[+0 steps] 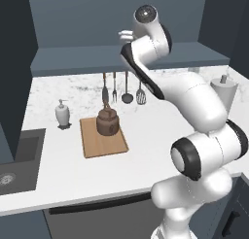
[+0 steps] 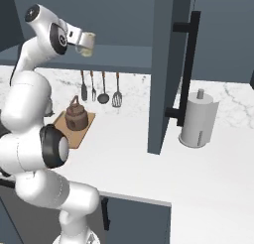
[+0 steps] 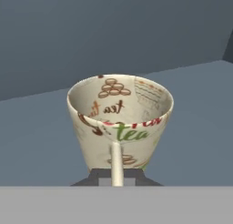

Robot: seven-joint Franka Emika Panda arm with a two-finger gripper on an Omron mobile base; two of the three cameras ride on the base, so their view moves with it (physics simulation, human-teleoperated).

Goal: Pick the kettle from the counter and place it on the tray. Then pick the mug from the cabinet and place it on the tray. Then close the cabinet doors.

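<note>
A rendered home kitchen: a white marbled counter (image 1: 146, 136) runs beneath dark blue-grey wall cabinets (image 1: 126, 58), with a dark sink (image 1: 17, 160) set into it at the near left. Four cooking utensils (image 1: 121, 90) hang in a row against the far wall, above a wooden board (image 1: 99, 143) carrying a copper-brown kettle (image 1: 107, 120). A white soap dispenser (image 1: 62, 113) stands left of the board, between it and the sink. To the right, a paper towel roll (image 2: 198, 119) sits upright on its holder beside an open cabinet door (image 2: 168, 64) with a long black bar handle (image 2: 187, 64). Up by the wall cabinets, a cream mug (image 3: 119, 120) printed with the word "tea" is held in my gripper.
</note>
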